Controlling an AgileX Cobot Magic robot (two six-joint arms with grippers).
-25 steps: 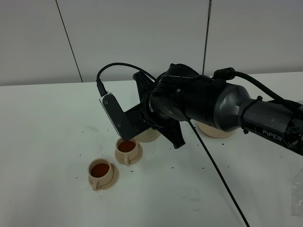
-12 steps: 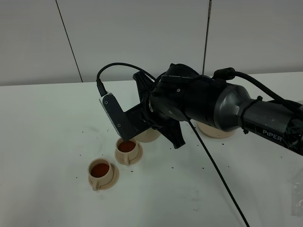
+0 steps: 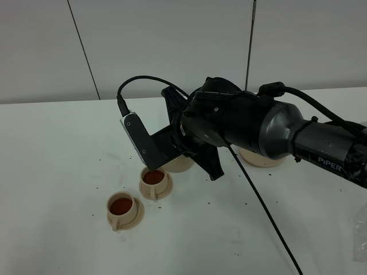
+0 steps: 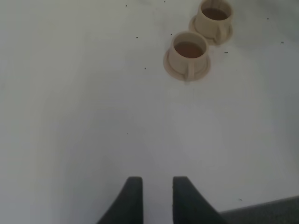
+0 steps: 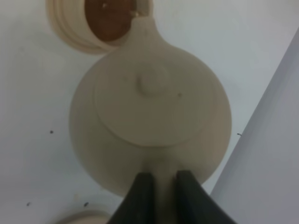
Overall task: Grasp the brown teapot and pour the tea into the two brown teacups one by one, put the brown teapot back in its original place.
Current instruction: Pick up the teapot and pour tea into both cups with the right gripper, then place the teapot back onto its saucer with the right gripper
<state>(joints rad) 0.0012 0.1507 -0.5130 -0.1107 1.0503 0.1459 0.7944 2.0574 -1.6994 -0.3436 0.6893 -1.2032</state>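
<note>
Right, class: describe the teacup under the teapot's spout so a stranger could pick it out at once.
On the white table, a black arm reaches in from the right holding a tan teapot. Beneath its tip stand two small tan teacups on saucers, both holding reddish tea. Yours is the rear cup, under the spout; the other cup sits nearer the front-left, clear of the arm.

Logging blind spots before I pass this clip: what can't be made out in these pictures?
Exterior high: the right arm hides most of the brown teapot and part of the wide saucer.
Right wrist: the picture edge cuts off the teacup under the spout; the spout hides whether tea flows.
Right wrist: blurred fingers cover the teapot's handle.
Exterior high: left arm out of frame.
</note>
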